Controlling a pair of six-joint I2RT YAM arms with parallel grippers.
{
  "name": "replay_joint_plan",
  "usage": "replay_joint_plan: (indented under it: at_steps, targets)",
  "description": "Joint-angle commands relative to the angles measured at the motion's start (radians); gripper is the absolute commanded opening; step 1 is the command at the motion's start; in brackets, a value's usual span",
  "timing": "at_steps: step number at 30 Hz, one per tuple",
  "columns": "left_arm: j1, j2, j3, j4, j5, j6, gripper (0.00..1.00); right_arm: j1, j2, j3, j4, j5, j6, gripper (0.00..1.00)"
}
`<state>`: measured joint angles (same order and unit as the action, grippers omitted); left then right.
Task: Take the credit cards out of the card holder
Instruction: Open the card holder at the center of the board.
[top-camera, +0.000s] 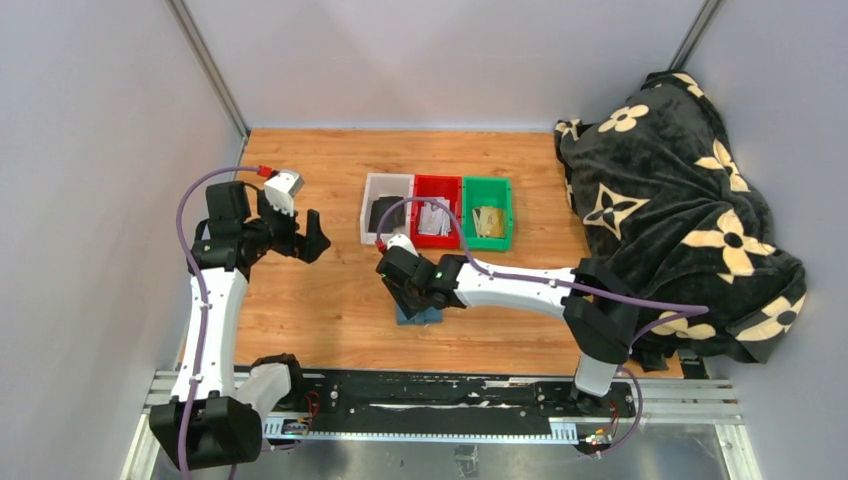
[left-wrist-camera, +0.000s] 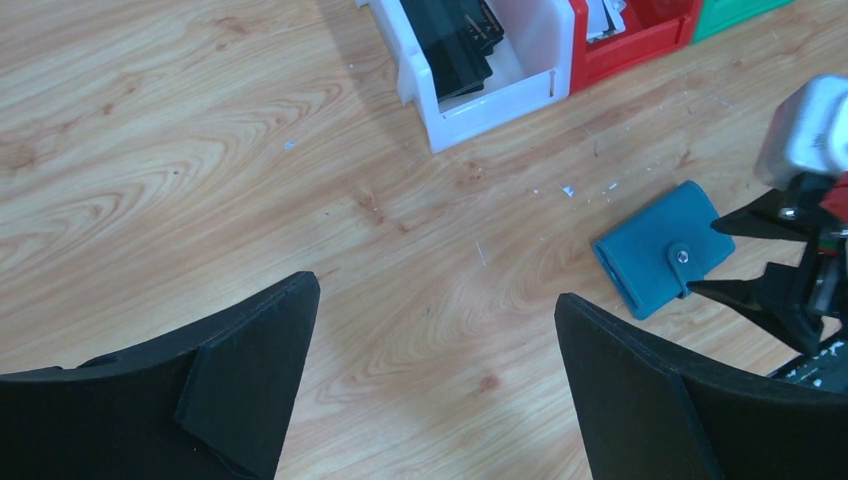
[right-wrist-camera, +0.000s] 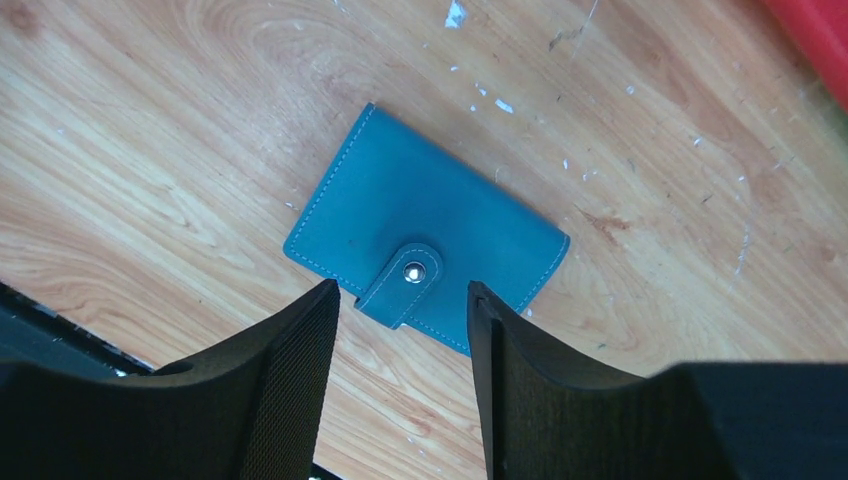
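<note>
The small slate-blue stitched card holder lies snapped closed on the wooden desk. The right gripper hangs just above it, released, fingers straddling the strap. Opening it seems the step in hand; next, pinch the strap and pop the snap. The left gripper, released, hovers aside.

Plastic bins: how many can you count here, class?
3, in one row: white bin on the left, red bin in the middle, green bin on the right; the blanket could hide more.
</note>
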<state>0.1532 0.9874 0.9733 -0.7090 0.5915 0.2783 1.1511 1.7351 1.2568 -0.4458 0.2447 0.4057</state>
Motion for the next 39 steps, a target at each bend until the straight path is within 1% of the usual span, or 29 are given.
replay_joint_plan:
  at_steps: [1,5,12,17,20,23,24,26,29,33,37,39]
  targets:
    - [0.001,0.016,0.038,-0.025,-0.006,0.012,1.00,0.014,0.063,0.014,-0.079,0.034,0.064,0.53]
    - [0.002,0.024,0.050,-0.019,0.000,0.005,1.00,0.015,0.093,-0.001,-0.077,0.041,0.074,0.52]
    - [0.002,0.023,0.047,-0.017,0.002,0.001,1.00,0.016,0.140,-0.002,-0.030,-0.009,0.073,0.50]
    - [0.002,0.018,0.044,-0.019,0.000,0.004,1.00,0.016,0.181,0.002,-0.024,-0.018,0.075,0.42]
    - [0.002,0.016,0.042,-0.019,0.001,0.001,1.00,0.016,0.195,-0.004,-0.018,-0.017,0.077,0.30]
    - [0.002,0.016,0.035,-0.018,0.001,-0.001,1.00,0.016,0.189,-0.013,-0.012,-0.011,0.073,0.07]
    - [0.002,0.016,0.031,-0.018,0.004,-0.003,1.00,0.015,0.181,-0.018,-0.006,-0.011,0.065,0.01]
    - [0.002,0.018,0.021,-0.016,0.019,-0.006,1.00,0.014,0.157,-0.026,0.015,-0.016,0.033,0.00]
    - [0.002,0.019,-0.010,-0.014,0.071,-0.023,1.00,0.006,0.098,-0.038,0.082,-0.069,-0.049,0.00]
    - [0.002,0.019,-0.048,-0.002,0.124,-0.043,1.00,-0.010,0.009,-0.017,0.111,-0.145,-0.152,0.00]
    - [0.001,0.025,-0.054,-0.005,0.134,-0.029,1.00,-0.045,-0.065,0.008,0.111,-0.227,-0.193,0.00]
    - [0.002,0.014,-0.060,-0.017,0.168,0.002,1.00,-0.066,-0.098,0.017,0.111,-0.296,-0.197,0.00]
